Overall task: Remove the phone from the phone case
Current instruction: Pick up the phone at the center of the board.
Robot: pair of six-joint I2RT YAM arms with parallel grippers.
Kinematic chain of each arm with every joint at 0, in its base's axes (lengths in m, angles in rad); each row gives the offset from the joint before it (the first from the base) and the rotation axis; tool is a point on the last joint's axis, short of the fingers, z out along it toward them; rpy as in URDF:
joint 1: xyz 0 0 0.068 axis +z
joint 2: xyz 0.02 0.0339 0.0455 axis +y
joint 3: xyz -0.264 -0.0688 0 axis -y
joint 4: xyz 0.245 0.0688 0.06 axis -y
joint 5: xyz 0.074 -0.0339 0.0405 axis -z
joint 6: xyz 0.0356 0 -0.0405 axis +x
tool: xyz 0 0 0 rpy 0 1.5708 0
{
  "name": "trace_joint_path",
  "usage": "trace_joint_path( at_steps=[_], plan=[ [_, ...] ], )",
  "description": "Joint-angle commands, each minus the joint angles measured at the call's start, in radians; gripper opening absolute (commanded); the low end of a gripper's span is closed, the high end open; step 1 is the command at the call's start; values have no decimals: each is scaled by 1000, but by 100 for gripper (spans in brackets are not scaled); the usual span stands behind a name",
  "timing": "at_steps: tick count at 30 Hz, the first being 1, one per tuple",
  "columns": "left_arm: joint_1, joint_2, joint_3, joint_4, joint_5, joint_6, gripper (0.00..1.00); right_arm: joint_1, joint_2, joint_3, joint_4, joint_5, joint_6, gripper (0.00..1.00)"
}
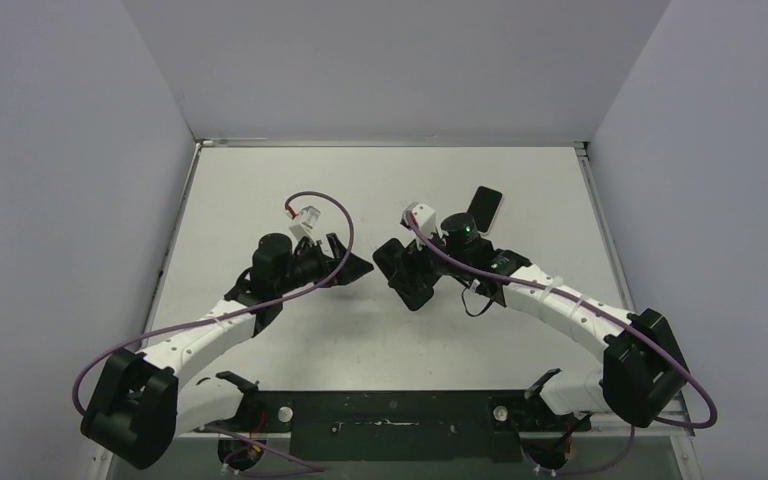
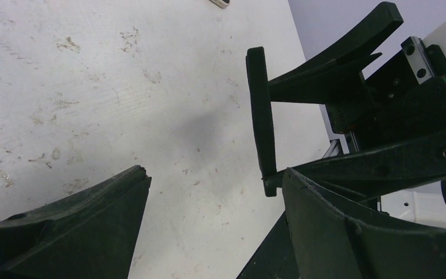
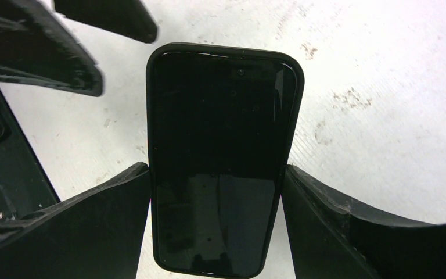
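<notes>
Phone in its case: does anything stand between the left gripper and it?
Nothing visible does. The phone sits edge-on ahead of the open left gripper, clamped by its sides in the right gripper. Only the table shows behind the gap between them.

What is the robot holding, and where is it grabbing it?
The right gripper pinches the cased phone by its long sides. The left gripper holds nothing.

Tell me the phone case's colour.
The phone case is plain black; the right wrist view shows it best.
</notes>
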Motion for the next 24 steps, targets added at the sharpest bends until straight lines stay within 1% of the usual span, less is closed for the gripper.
trace_joint_path(
  at_steps=[1, 4, 8, 13, 18, 24],
  plan=[
    [-7, 50, 66, 161, 65, -42, 80, 21, -51, -10, 150, -99, -93, 13],
    [-11, 93, 77, 210, 122, -68, 77, 31, -44, -11, 156, -126, -115, 12],
    [-15, 119, 87, 240, 171, -85, 75, 53, -23, 1, 185, -150, -139, 12],
    [-15, 130, 102, 204, 167, -59, 72, 77, 15, 41, 167, -158, -175, 11],
    [-15, 141, 103, 213, 193, -55, 55, 89, 22, 60, 167, -163, -197, 11],
    [-15, 148, 103, 192, 239, -42, 46, 104, 31, 97, 109, -169, -231, 11]
  ],
)
